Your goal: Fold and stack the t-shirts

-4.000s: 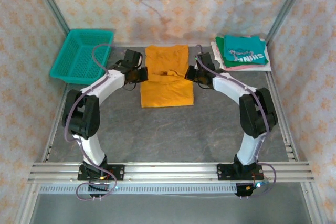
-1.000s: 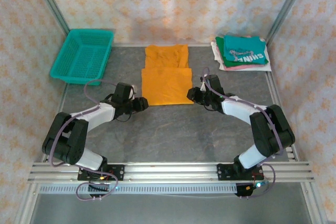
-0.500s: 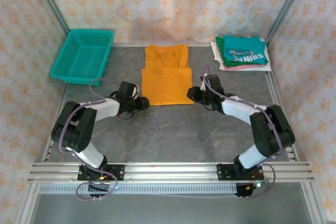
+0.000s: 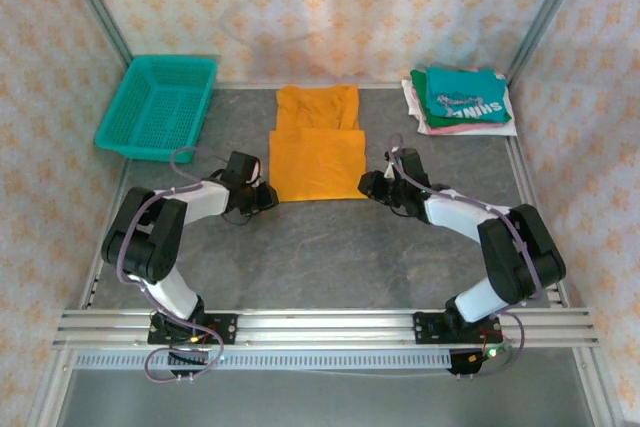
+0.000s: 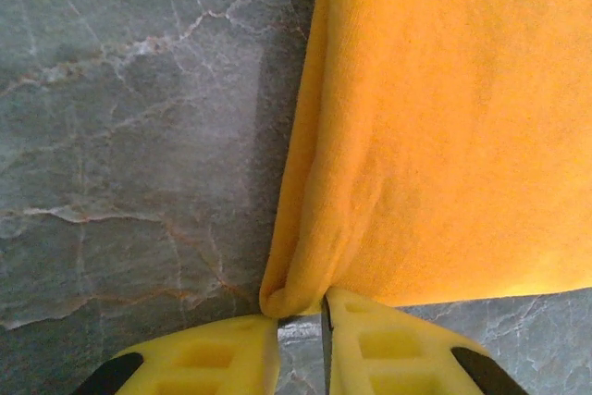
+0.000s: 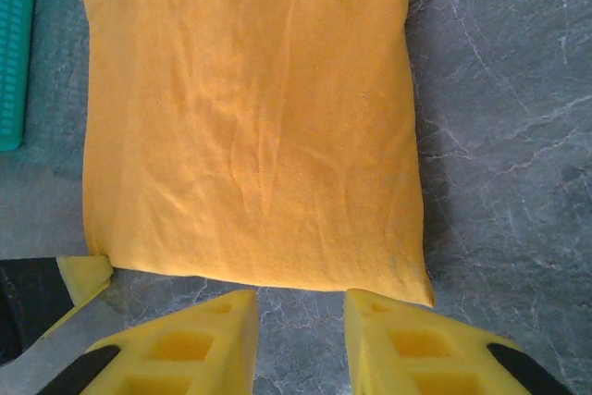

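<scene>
The mustard-orange t-shirt (image 4: 318,152) lies folded on the grey table, its near half doubled over the far half. My left gripper (image 4: 268,197) sits low at the shirt's near left corner. In the left wrist view its jaws (image 5: 301,330) stand a narrow slit apart with bare table between them, and the rolled corner of the shirt (image 5: 444,117) touches the tips. My right gripper (image 4: 366,185) is at the near right corner, open, with the hem of the shirt (image 6: 250,117) just ahead of the gripper (image 6: 301,321). Folded teal, pink and white t-shirts (image 4: 460,99) are stacked at the back right.
A teal mesh basket (image 4: 158,105) stands at the back left, its edge also in the right wrist view (image 6: 11,43). Aluminium frame rails run along the table's sides and near edge. Patterned cloth walls close the cell.
The left gripper has moved toward the near side, to the shirt's near left corner and its jaws have narrowed. The right gripper has also moved toward the near side. Since the earliest frame the shirt's near half has been folded back.
</scene>
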